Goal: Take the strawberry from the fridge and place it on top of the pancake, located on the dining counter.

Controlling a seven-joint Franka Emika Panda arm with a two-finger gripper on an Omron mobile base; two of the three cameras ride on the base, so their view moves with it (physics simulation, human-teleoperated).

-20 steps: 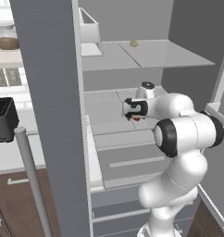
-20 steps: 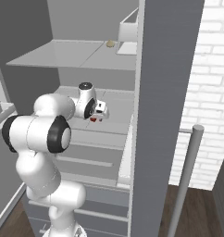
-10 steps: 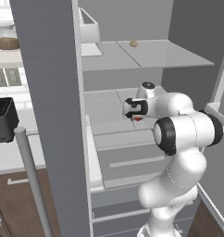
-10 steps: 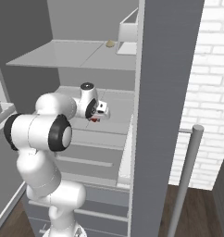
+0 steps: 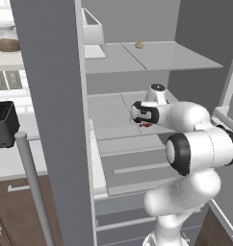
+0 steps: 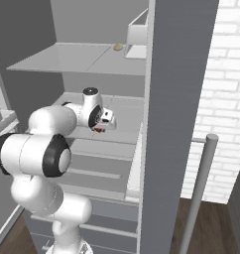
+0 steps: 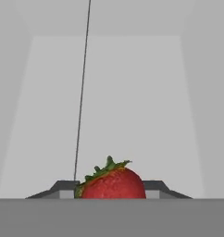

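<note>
Red berry: the strawberry [image 7: 112, 184] lies on the middle shelf [image 5: 113, 115] of the fridge [image 5: 51, 96], right between the two dark fingertips [image 7: 63, 187] in the hand view.
Hand: the hand [image 5: 143, 122] is reached into the fridge over that shelf, and its jaws are drawn in against both flanks of the strawberry, so it looks clenched on the fruit.
Direction: the berry sits straight ahead of the hand, centred in the gap, leafy cap toward the upper left of the hand view.
Long axis: it seems to run roughly across the hand view, cap to tip, though the lower part is hidden.
Lift: whether the berry rests on the shelf or is just off it cannot be told.
Next move, as a judgement: draw back toward the near edge of the shelf, clear of the open door [image 6: 176, 124].
Upper shelf: a small tan lump [image 5: 139, 44] sits far back, well apart.
</note>
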